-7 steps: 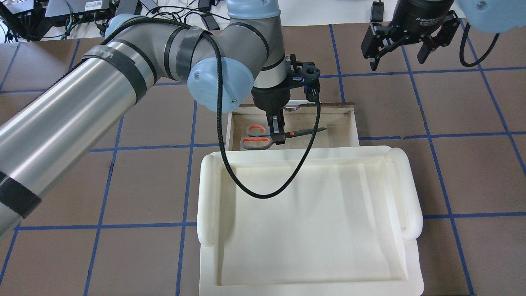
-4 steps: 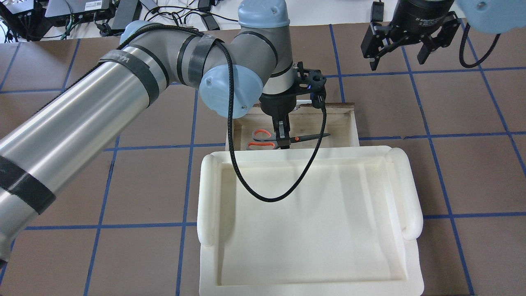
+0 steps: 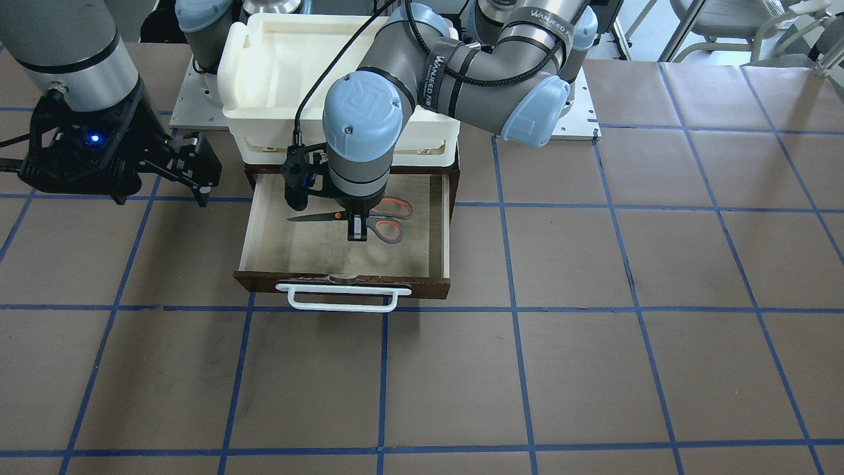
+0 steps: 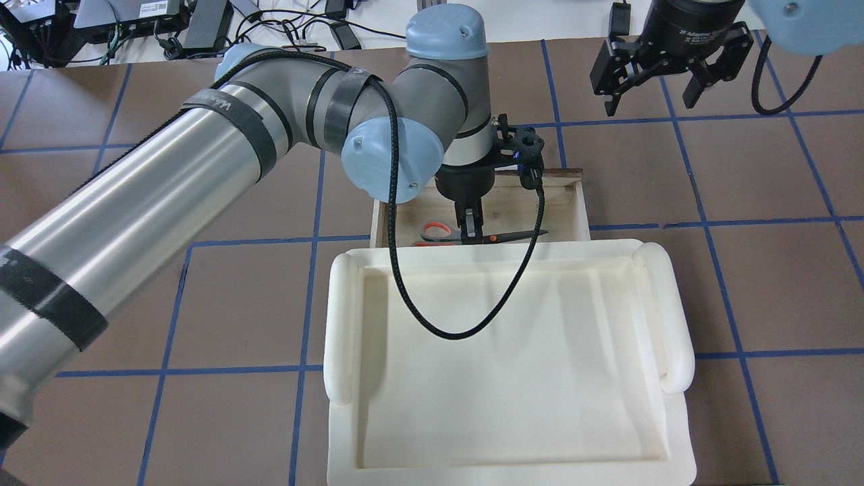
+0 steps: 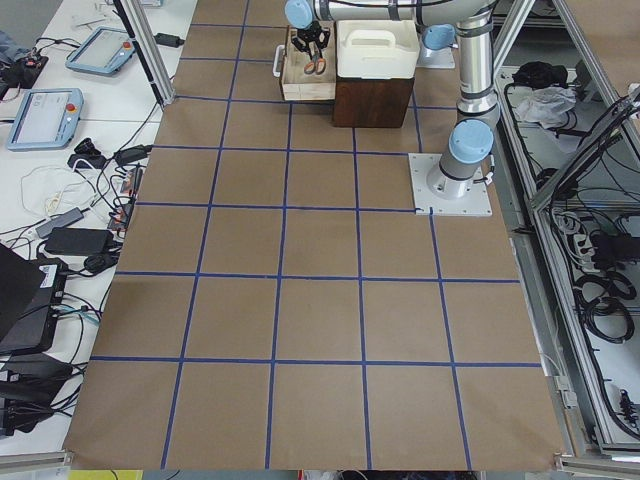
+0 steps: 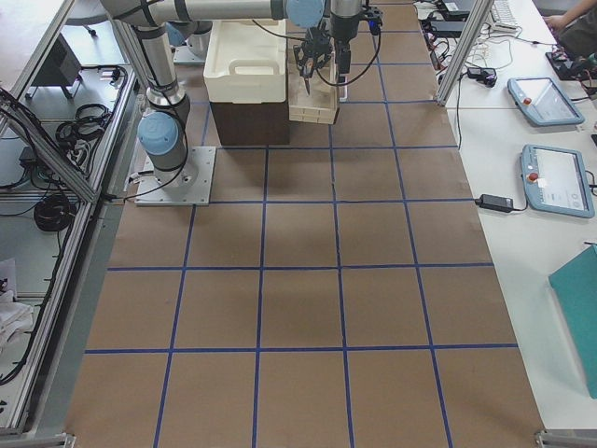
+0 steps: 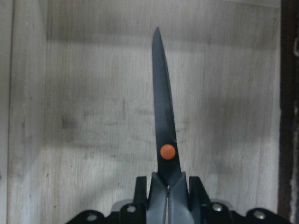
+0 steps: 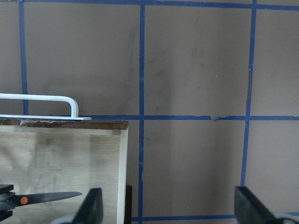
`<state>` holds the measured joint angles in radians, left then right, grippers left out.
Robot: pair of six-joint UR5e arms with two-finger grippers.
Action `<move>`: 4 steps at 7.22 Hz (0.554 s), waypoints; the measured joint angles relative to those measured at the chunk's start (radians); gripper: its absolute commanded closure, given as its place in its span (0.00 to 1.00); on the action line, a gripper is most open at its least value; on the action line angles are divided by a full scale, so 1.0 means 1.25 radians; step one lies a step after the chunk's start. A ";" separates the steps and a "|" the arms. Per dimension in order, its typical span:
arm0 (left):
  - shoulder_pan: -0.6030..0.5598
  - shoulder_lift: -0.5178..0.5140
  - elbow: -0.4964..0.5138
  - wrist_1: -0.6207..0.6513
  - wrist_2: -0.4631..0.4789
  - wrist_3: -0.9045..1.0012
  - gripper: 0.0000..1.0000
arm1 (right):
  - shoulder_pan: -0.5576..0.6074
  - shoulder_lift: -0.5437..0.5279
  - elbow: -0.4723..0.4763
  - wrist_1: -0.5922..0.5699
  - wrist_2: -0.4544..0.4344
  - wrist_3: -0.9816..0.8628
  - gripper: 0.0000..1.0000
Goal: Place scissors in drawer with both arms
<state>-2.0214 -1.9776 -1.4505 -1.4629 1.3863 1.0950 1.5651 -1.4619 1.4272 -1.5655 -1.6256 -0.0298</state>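
The scissors (image 3: 388, 220) have grey handles lined orange and an orange pivot dot. They lie level inside the open brown drawer (image 3: 446, 227), blades toward its right side in the overhead view (image 4: 516, 235). My left gripper (image 3: 357, 231) points straight down and is shut on the scissors near the pivot. The left wrist view shows the blade (image 7: 163, 107) over the pale drawer floor. I cannot tell whether it touches the floor. My right gripper (image 4: 649, 91) is open and empty. It hangs above the table beyond the drawer's right front corner, and its fingers (image 8: 91, 207) frame bare table.
A cream-white plastic bin (image 4: 341, 324) sits on top of the cabinet, just behind the open drawer. The drawer's white loop handle (image 3: 343, 298) faces away from me. Brown table (image 3: 593, 330) with blue tape lines surrounds the cabinet.
My left gripper has moved down into the drawer and slightly right with the scissors in it. The right gripper has stayed in place.
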 measured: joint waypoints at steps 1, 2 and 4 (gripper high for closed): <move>-0.001 -0.001 0.000 0.000 0.000 -0.007 0.23 | 0.001 -0.002 0.000 0.003 0.003 0.001 0.00; -0.002 -0.001 0.000 -0.001 -0.005 -0.016 0.14 | 0.001 -0.004 0.000 0.004 0.011 0.002 0.00; -0.003 0.010 0.001 -0.002 -0.014 -0.027 0.03 | 0.003 -0.008 0.000 0.006 0.027 0.005 0.00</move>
<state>-2.0251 -1.9648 -1.4489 -1.4652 1.3687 1.0616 1.5686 -1.4717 1.4266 -1.5581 -1.5920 -0.0236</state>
